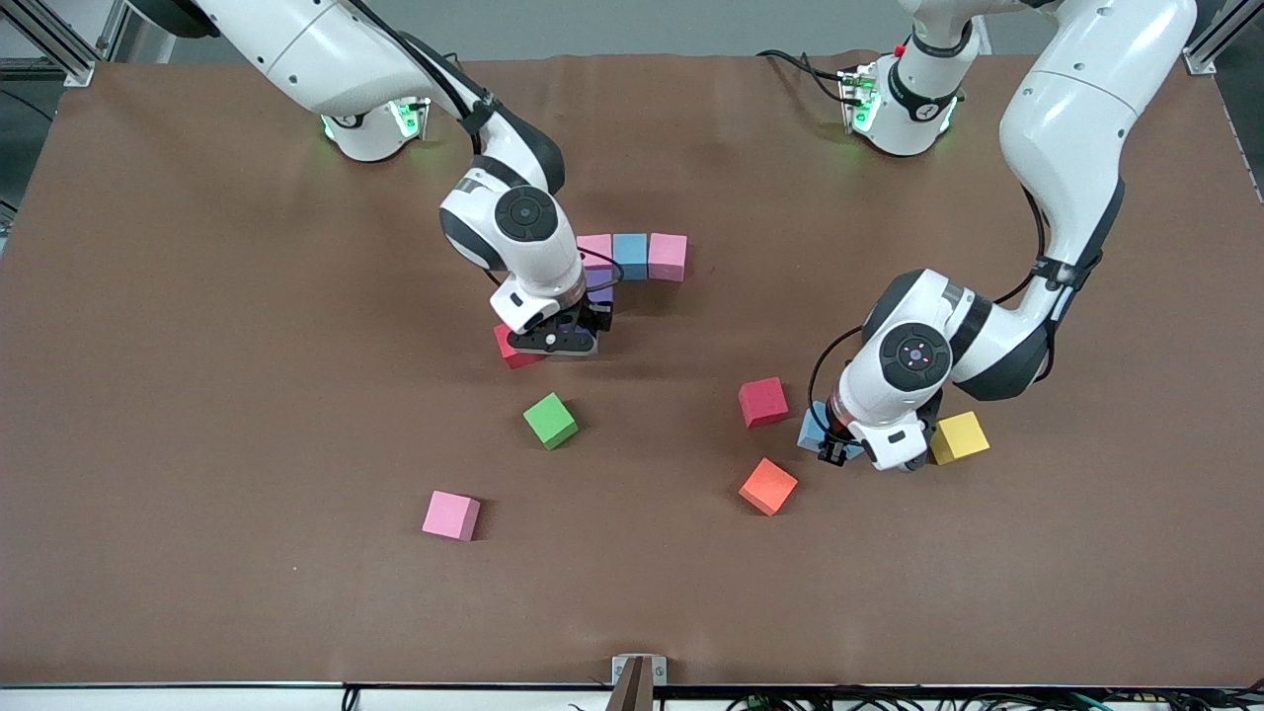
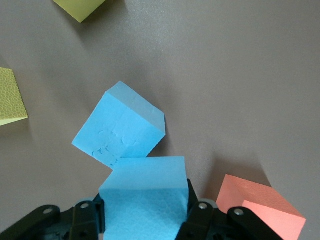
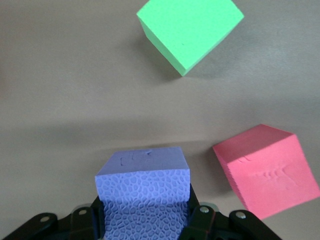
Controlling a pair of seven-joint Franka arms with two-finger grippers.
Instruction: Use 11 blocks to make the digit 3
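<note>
My right gripper (image 1: 559,340) is shut on a purple block (image 3: 142,185), low over the table beside a red block (image 1: 513,350) (image 3: 267,170). A green block (image 1: 550,420) (image 3: 190,30) lies nearer the front camera. A row of pink (image 1: 595,246), light blue (image 1: 630,255) and pink (image 1: 668,257) blocks lies by the right wrist, with a purple one (image 1: 601,292) tucked under it. My left gripper (image 1: 869,452) is shut on a light blue block (image 2: 145,190). A second light blue block (image 2: 122,130) lies below it, tilted. An orange block (image 2: 260,207) (image 1: 768,486) lies close by.
A red block (image 1: 762,402) and a lone pink block (image 1: 451,514) lie loose on the brown table (image 1: 197,395). A yellow cube (image 1: 959,436) sits beside the left gripper. The left wrist view shows two yellow cubes (image 2: 80,7) (image 2: 10,97).
</note>
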